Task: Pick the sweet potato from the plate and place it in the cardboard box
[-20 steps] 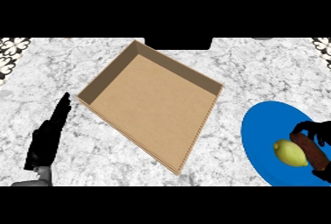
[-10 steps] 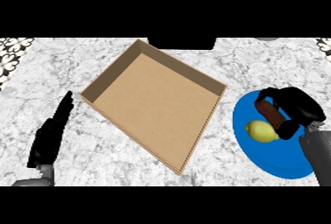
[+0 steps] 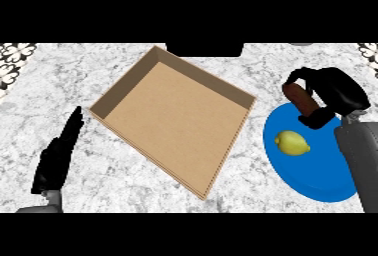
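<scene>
Now the marbled worktop [image 3: 96, 200] carries the open cardboard box [image 3: 173, 117], beside a blue plate [image 3: 314, 167] with a yellow fruit [image 3: 293, 143]. Right robot hand [image 3: 332, 95] curls round the sweet potato [image 3: 299, 96] at the plate's far edge; left robot hand [image 3: 57, 155] rests straight-fingered.

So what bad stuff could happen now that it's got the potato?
The black right hand curls round both ends of the brown sweet potato, but it might still slip out on the way. The open cardboard box has raised walls, and a low carry could bump the near one. The yellow lemon lies on the blue round plate just beneath, so a falling potato could knock it.
</scene>
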`<state>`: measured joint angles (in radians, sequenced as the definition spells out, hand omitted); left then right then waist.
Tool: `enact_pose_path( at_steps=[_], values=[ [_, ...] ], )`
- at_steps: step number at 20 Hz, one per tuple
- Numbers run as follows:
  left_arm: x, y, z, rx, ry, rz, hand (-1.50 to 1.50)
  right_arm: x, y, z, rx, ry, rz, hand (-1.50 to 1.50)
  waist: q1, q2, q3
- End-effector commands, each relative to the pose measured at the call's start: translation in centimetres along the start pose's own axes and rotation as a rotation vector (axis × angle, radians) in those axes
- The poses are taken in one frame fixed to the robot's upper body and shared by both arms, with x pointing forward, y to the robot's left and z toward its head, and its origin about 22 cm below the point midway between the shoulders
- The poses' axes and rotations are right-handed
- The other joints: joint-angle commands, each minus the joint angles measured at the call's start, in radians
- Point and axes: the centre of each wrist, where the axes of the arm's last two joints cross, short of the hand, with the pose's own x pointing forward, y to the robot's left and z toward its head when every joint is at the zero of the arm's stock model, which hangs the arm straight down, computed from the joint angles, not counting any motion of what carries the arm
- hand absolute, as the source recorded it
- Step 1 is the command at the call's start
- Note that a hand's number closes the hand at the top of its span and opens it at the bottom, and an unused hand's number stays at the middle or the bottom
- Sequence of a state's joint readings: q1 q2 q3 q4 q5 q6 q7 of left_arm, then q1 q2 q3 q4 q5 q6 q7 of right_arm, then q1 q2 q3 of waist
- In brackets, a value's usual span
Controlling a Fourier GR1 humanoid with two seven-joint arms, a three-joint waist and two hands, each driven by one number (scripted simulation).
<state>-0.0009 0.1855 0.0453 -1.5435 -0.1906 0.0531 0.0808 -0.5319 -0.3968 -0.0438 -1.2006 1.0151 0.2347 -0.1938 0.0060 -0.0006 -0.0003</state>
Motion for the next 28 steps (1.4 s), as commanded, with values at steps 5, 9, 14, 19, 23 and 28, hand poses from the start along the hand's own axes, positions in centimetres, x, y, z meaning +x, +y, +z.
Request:
enact_pose_path(
  at_steps=[5, 9, 14, 19, 23, 28],
  values=[
    [0.0, 1.0, 0.1, 0.015, 0.014, -0.006, 0.0, 4.5, -4.1, -0.7, -0.172, -0.318, -0.378, 1.5, -0.014, -0.008, 0.0],
    [0.6, 0.0, -0.9, 0.019, 0.001, 0.009, 0.0, 6.6, -6.9, 0.6, -0.185, -0.411, -0.433, 1.5, -0.017, -0.005, 0.0],
    [-0.8, -0.5, 0.7, -0.019, 0.015, -0.001, 0.0, 12.2, -9.1, -1.1, -0.159, -0.43, -0.468, 1.5, -0.001, -0.001, 0.0],
    [-1.2, -1.4, 1.1, -0.001, -0.005, -0.007, 0.0, 15.8, -10.7, -2.3, -0.142, -0.403, -0.464, 1.5, 0.002, 0.0, 0.0],
    [-0.2, 0.3, 0.4, -0.009, 0.003, -0.003, 0.0, 21.3, -10.6, -4.1, -0.14, -0.396, -0.445, 1.5, 0.008, 0.001, 0.0],
    [-1.6, 0.6, 0.5, -0.016, 0.0, -0.011, 0.0, 23.3, -9.8, -6.2, -0.051, -0.368, -0.443, 1.5, 0.008, 0.002, 0.0]
  ],
)
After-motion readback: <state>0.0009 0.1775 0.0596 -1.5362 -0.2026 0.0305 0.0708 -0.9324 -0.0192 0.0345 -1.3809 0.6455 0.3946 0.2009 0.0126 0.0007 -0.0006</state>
